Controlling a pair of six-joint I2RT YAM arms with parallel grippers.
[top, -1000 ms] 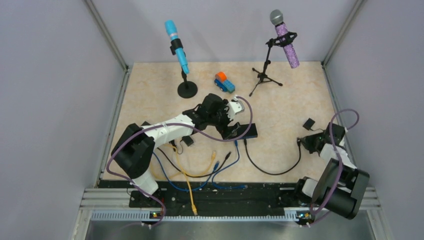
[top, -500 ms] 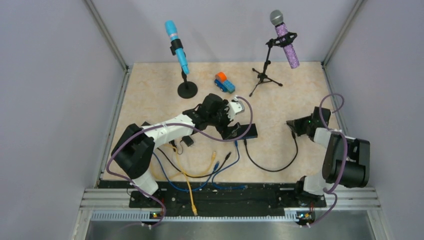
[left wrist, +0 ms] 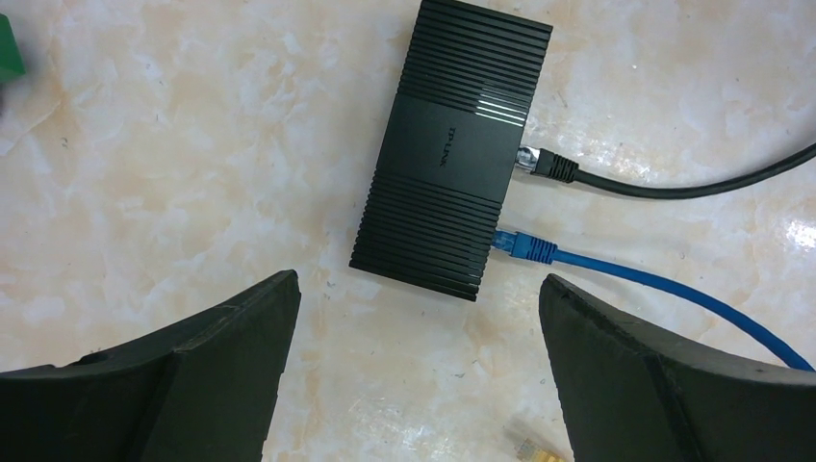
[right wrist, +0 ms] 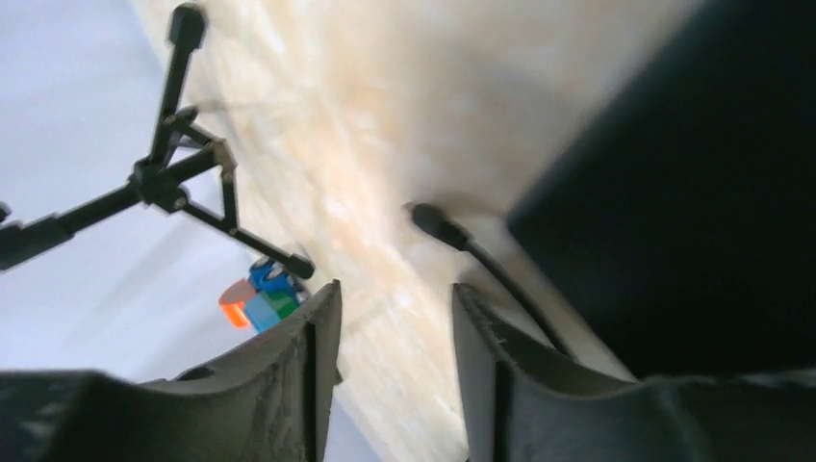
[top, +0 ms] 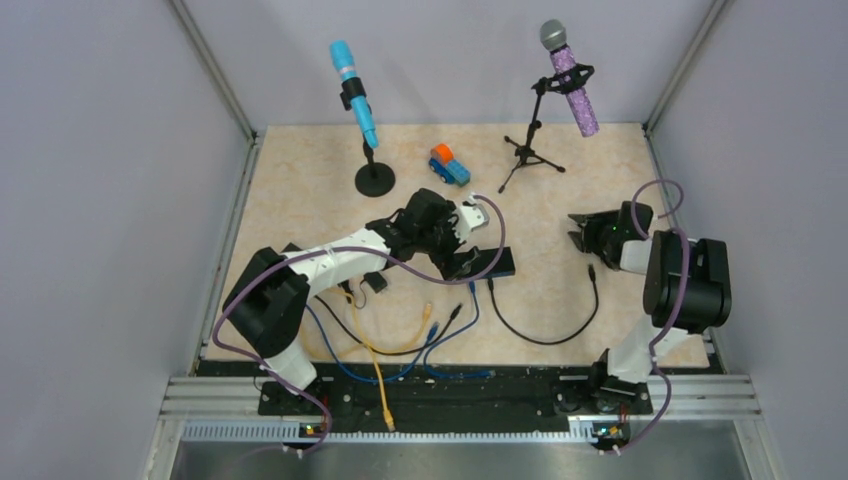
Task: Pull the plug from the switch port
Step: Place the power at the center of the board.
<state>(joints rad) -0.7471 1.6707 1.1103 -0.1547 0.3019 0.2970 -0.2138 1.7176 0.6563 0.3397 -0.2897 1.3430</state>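
2 plugs (left wrist: 550, 169) at switch (left wrist: 447, 144): left wrist

The top view looks down on the whole table (top: 300, 180) from its near edge. Left wrist looks straight down, close, on the switch (left wrist: 452, 144); right wrist looks low toward the tripod (right wrist: 151, 179).

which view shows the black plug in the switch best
Left wrist: the black plug sits clearly in the switch, beside the blue plug. Top external shows it only tiny; right wrist does not show it.
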